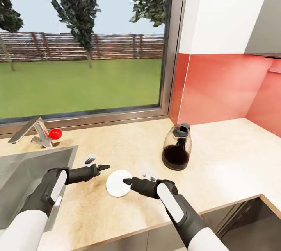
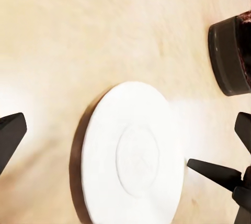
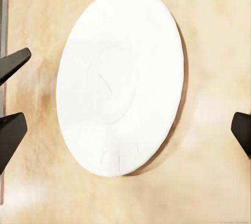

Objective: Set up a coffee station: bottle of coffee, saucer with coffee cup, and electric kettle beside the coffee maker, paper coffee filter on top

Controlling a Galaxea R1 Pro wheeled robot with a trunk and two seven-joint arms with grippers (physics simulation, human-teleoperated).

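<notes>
The white saucer (image 1: 119,183) lies flat on the pale countertop (image 1: 218,165), near its front edge. My left gripper (image 1: 102,168) hovers just left of the saucer, and my right gripper (image 1: 127,181) reaches over its right rim. In the left wrist view the saucer (image 2: 133,161) sits between the widely spread fingers of the open left gripper (image 2: 125,135). The right gripper (image 3: 125,130) is also open, with the saucer (image 3: 120,80) lying below and nothing held. The electric kettle (image 1: 177,147), a glass pot holding dark liquid, stands behind and to the right. The coffee maker, coffee cup and bottle of coffee are out of view.
An inset grey sink (image 1: 23,173) with a faucet (image 1: 33,129) and a red ball (image 1: 55,133) lies to the left. A large window runs behind the counter, and a red wall panel (image 1: 218,90) backs the right corner. The counter's front edge (image 1: 218,206) is close below the arms.
</notes>
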